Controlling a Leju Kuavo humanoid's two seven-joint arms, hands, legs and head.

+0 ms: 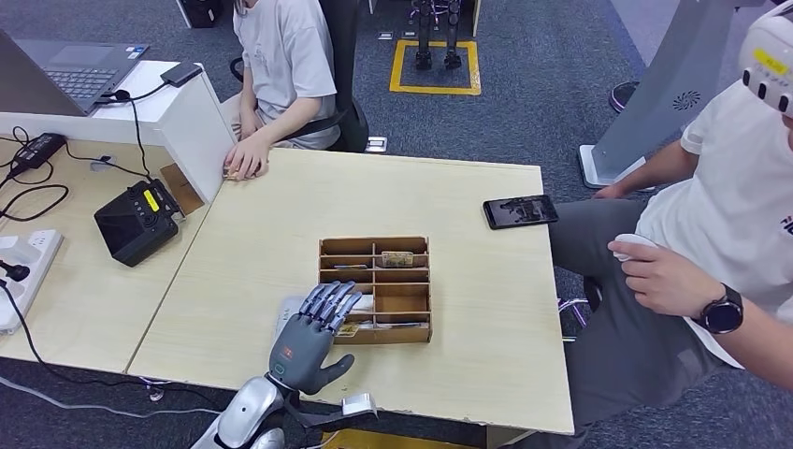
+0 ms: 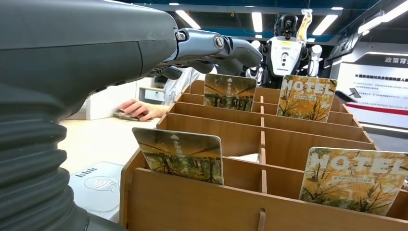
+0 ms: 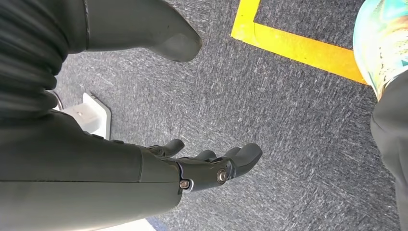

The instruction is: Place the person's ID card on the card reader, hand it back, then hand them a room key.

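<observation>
L hand (image 1: 309, 339) is over the bench (image 1: 281, 224), fingers (image 1: 329, 301) spread and straight, released, grasping nothing. Fingertips reach over the near-left corner of the wooden card rack (image 1: 376, 289). White card reader (image 1: 288, 311) lies just under and left of the fingers, partly hidden by the hand. Hotel key cards (image 2: 182, 155) stand upright in rack slots just beyond the fingers. ID card: can't tell where. R hand (image 3: 202, 166) hangs over grey carpet, fingers loosely apart, grasping nothing.
</observation>
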